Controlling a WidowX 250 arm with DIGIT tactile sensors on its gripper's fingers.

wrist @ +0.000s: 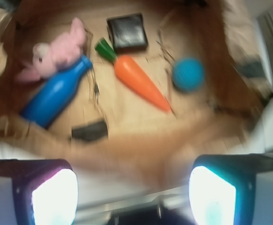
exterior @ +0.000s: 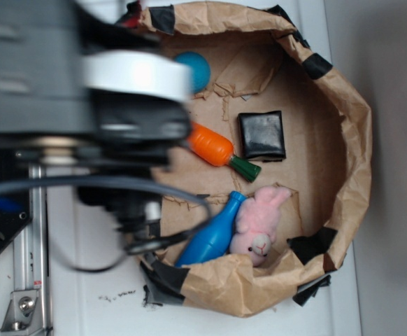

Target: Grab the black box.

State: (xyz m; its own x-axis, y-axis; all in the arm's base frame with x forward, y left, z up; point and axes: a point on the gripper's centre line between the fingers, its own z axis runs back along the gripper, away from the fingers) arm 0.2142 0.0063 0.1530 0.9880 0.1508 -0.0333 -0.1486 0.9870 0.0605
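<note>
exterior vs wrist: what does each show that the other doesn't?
Exterior only: the arm's body blurred across the left, the white surface around the paper enclosure, and most of the enclosure's outline. Wrist only: the gripper, its two fingers apart with nothing between them. Both: black box, carrot, blue ball, blue bottle, pink bunny.

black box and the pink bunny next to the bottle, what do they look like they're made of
The black box seems wrapped in glossy black film or tape: light glints off a slightly wrinkled surface. What lies beneath cannot be told. The pink bunny looks like soft plush fabric, with a fuzzy matte surface and floppy ears. The blue bottle beside it looks like smooth plastic, though that is a guess.
</note>
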